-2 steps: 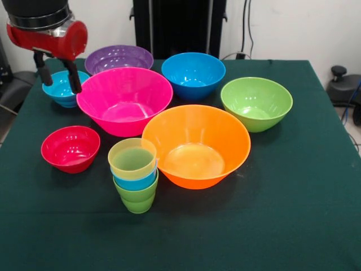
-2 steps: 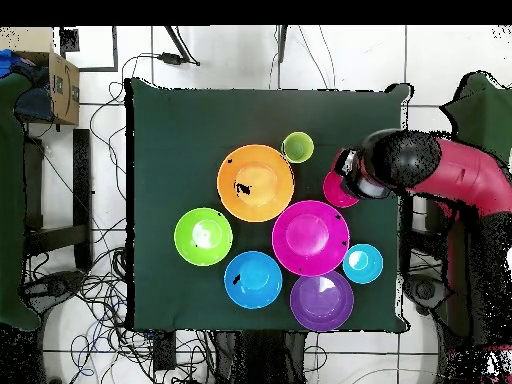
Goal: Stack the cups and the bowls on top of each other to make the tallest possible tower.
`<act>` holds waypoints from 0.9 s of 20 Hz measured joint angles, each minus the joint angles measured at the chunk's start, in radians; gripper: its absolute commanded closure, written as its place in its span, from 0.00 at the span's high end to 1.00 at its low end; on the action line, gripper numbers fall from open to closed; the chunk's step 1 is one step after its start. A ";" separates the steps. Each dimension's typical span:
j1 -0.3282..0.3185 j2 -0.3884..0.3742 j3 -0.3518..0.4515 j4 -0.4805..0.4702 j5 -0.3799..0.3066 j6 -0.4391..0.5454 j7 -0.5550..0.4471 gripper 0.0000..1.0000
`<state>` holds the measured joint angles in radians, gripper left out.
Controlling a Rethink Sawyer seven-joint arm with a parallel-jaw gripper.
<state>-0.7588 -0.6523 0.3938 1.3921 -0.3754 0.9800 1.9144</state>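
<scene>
The tower (image 1: pixel 135 176) stands near the front middle: a green cup (image 1: pixel 137 199) lowest, a blue cup (image 1: pixel 135 182) in it, a yellow cup (image 1: pixel 132 157) topmost. From above the tower (image 2: pixel 297 147) shows beside the orange bowl (image 2: pixel 256 182). Around it sit single bowls: orange (image 1: pixel 196 144), pink (image 1: pixel 124 99), red (image 1: pixel 70 148), teal (image 1: pixel 59 95), purple (image 1: pixel 118 57), blue (image 1: pixel 193 73), green (image 1: pixel 256 101). My gripper (image 1: pixel 61 86) hangs high at the left, open and empty, well clear of the tower.
In the overhead view the arm (image 2: pixel 440 170) reaches in from the right, its head partly covering the red bowl (image 2: pixel 335 193). The green-clothed table (image 1: pixel 293 214) has bare room at the front and right. A cardboard box (image 2: pixel 62 85) and cables lie on the floor.
</scene>
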 measured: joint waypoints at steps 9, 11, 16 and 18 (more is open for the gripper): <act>-0.070 -0.039 0.020 0.148 -0.053 -0.052 0.000 1.00; -0.082 -0.046 0.023 0.177 -0.068 -0.066 0.000 1.00; -0.115 -0.046 0.036 0.235 -0.114 -0.112 0.000 1.00; -0.141 -0.044 0.045 0.263 -0.146 -0.141 0.000 1.00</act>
<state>-0.8996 -0.6963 0.4387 1.6551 -0.5215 0.8390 1.9144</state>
